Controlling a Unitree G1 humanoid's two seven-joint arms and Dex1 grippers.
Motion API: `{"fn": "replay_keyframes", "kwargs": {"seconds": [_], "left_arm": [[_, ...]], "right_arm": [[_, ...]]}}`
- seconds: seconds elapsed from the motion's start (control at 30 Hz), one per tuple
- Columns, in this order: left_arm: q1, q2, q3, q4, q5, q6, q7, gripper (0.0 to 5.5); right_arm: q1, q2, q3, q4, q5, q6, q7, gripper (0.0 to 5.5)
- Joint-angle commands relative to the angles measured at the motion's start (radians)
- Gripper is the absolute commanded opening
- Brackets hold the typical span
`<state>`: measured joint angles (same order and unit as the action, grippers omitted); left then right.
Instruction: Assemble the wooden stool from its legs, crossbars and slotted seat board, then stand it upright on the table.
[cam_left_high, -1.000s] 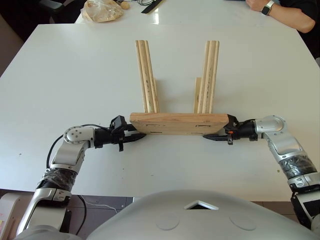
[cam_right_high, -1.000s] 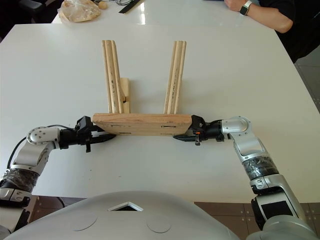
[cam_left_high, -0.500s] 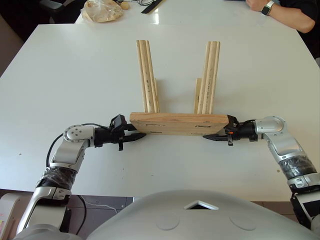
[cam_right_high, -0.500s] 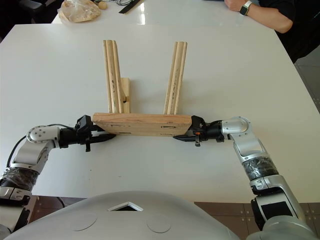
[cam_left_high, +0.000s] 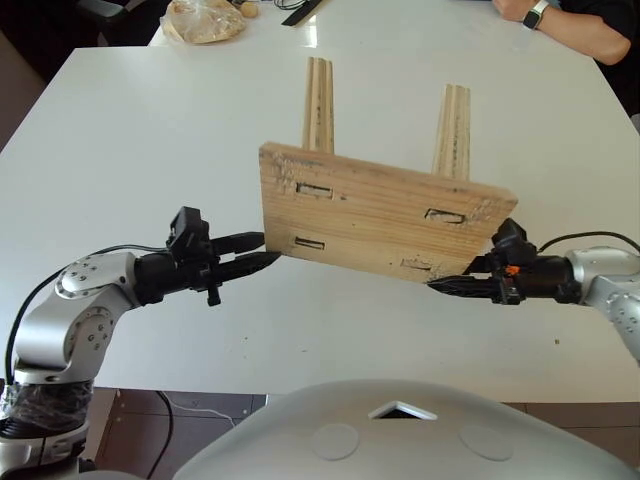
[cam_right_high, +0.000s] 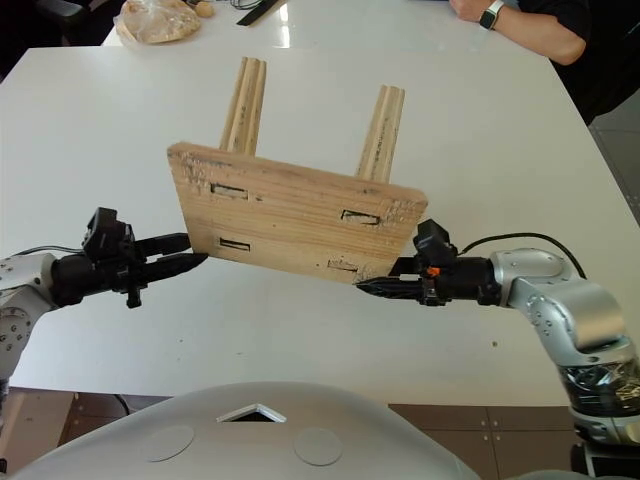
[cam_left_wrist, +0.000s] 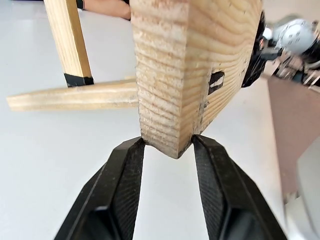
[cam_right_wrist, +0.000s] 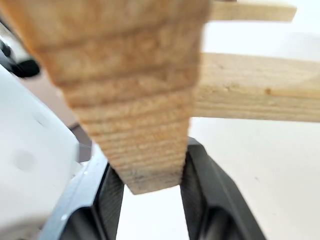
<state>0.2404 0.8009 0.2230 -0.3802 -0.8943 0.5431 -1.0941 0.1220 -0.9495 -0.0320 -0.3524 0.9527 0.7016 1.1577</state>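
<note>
Wooden stool held between two pincers above the white bench (cam_left_high: 130, 150). The seat board (cam_left_high: 375, 222) is tilted, its slotted face turned up and toward the robot, and its left end sits higher than its right. The legs (cam_left_high: 318, 90) run from its far face away from the robot. The left pincer (cam_left_high: 262, 248) is clamped on the lower left corner of the board, and the right pincer (cam_left_high: 445, 283) is clamped on the lower right corner, so the board spans the gap between them. The head views show four rectangular slots (cam_left_high: 313, 190) in the board's face and both arms reaching in from either side. The left wrist view shows the tips of the black fingers (cam_left_wrist: 122, 185) pinching the board's end-grain edge near its corner, with two legs beyond and the right pincer farther off. The right wrist view shows its own fingers (cam_right_wrist: 197, 185) likewise closed on the board's edge. Whether the leg ends touch the bench cannot be told.
</note>
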Motion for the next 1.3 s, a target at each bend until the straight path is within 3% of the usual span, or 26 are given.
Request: {"fn": "replay_keyframes", "kwargs": {"seconds": [0.03, 0.13, 0.27, 0.37, 0.5, 0.67, 0.8, 0.97, 1.17, 1.3], "left_arm": [[-0.028, 0.352, 0.335, -0.341, -0.884, 0.182, 0.336, 1.49], [-0.138, 0.454, 0.291, -0.234, -1.068, 0.227, 0.38, 1.49], [-0.436, 0.514, 0.153, 0.009, -1.078, 0.43, 0.266, 1.49], [-0.578, 0.445, 0.08, 0.097, -1.078, 0.502, 0.358, 1.49], [-0.691, 0.272, 0.039, 0.194, -1.078, 0.55, 0.576, 1.49], [-0.707, 0.21, 0.042, 0.177, -1.078, 0.558, 0.675, 1.49], [-0.587, 0.201, 0.041, 0.05, -1.078, 0.492, 0.762, 1.49], [-0.459, 0.148, 0.046, -0.054, -1.078, 0.414, 0.901, 1.49], [-0.416, 0.038, 0.042, -0.122, -1.078, 0.319, 1.066, 1.49], [-0.43, 0.009, 0.002, -0.141, -1.078, 0.288, 1.164, 1.49]], "right_arm": [[-0.265, -0.307, -0.234, -0.109, 1.02, 0.145, -0.465, 1.41], [-0.383, -0.256, -0.17, -0.075, 1.02, 0.155, -0.553, 1.4], [-0.591, -0.124, -0.108, 0.035, 1.02, 0.227, -0.687, 1.4], [-0.752, 0.113, -0.116, 0.216, 1.02, 0.263, -1.035, 1.4], [-0.764, 0.36, -0.189, 0.241, 1.02, 0.19, -1.469, 1.4], [-0.725, 0.525, -0.252, 0.138, 1.02, 0.134, -1.723, 1.4], [-0.671, 0.712, -0.244, 0.023, 1.02, 0.037, -1.961, 1.4], [-0.756, 0.942, -0.268, -0.031, 1.02, -0.138, -2.301, 1.4], [-0.721, 1.03, -0.235, -0.026, 1.019, -0.287, -2.51, 1.4], [-0.627, 0.9, -0.087, -0.024, 1.012, -0.12, -2.438, 1.4]]}}
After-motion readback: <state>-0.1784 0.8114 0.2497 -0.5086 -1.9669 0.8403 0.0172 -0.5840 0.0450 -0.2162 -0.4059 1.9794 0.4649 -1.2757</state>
